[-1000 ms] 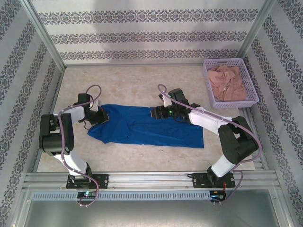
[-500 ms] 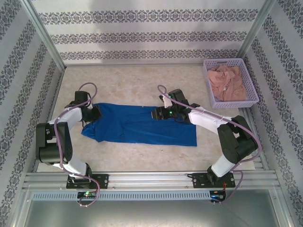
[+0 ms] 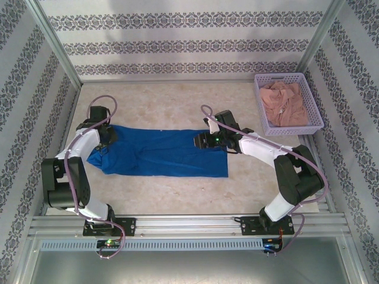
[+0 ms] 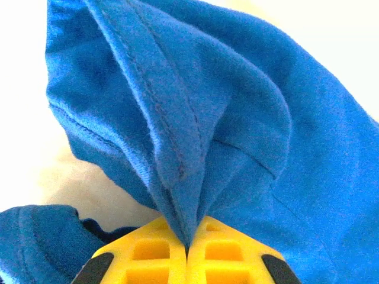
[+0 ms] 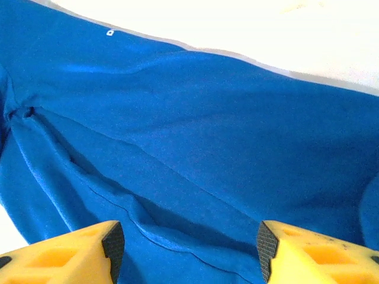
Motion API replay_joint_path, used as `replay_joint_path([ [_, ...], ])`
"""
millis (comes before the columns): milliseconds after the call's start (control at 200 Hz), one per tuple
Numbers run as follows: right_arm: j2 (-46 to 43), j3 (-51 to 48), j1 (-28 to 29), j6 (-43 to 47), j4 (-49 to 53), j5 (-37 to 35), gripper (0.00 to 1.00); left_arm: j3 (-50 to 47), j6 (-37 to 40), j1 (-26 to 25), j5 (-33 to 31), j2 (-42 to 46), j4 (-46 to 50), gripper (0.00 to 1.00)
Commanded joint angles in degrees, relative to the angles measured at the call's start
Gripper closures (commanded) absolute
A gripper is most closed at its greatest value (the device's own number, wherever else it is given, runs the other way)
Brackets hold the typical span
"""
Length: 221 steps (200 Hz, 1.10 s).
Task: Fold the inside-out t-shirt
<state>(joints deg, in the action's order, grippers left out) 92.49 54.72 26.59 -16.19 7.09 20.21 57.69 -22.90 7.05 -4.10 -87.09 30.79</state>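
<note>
The soft blue knit shirt (image 3: 160,152) lies in a long band on the table (image 3: 166,103) between both pincers. The left pincer (image 4: 187,251) is clenched on a seamed fold. The right pincer (image 5: 188,239) is spread over creased cloth, with a lattice basket (image 3: 260,103) to its right.

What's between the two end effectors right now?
Top view: the blue t-shirt lies across the stretch between the left end effector and the right end effector, nothing else.
</note>
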Motion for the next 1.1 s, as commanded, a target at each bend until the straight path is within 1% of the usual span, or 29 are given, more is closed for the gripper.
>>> replay_joint_path([
  [0, -1.51, 0.23, -0.81, 1.33, 1.57, -1.31, 0.37, 3.05, 0.96, -1.19, -4.24, 2.67, 5.08, 1.0],
  [140, -1.99, 0.96, -1.67, 2.03, 3.14, -2.07, 0.37, 6.21, 1.54, -3.73, -7.14, 4.77, 9.71, 1.0],
  [235, -2.83, 1.13, -2.39, 2.25, 4.42, -3.12, 0.37, 9.17, 1.35, -7.06, -9.21, 5.44, 13.53, 1.0],
  [420, -4.84, 0.83, -4.36, 1.04, 7.38, -4.98, 0.37, 15.6, 0.24, -17.24, -15.66, 4.55, 22.08, 1.0],
  [530, -5.8, 0.5, -5.51, 0.45, 8.93, -5.83, 0.37, 19.4, -1.55, -23.79, -17.42, 2.89, 26.72, 1.0],
  [700, -6.77, -0.38, -7.46, -0.17, 10.29, -6.07, 0.37, 24.31, -5.41, -31.94, -16.16, -0.95, 31.03, 1.0],
  [819, -7.02, -1.01, -8.35, -0.34, 10.75, -6.13, 0.37, 28.03, -7.84, -36.58, -13.83, -4.17, 32.17, 1.0],
  [964, -5.32, -1.17, -9.14, -0.34, 11.34, -5.44, 0.37, 32.08, -10.06, -40.25, -10.96, -7.77, 31.83, 1.0],
  [1099, -2.22, -0.29, -9.36, -0.5, 10.9, -5.3, 0.38, 33.91, -11.29, -41.98, -8.38, -10.64, 30.69, 1.0],
])
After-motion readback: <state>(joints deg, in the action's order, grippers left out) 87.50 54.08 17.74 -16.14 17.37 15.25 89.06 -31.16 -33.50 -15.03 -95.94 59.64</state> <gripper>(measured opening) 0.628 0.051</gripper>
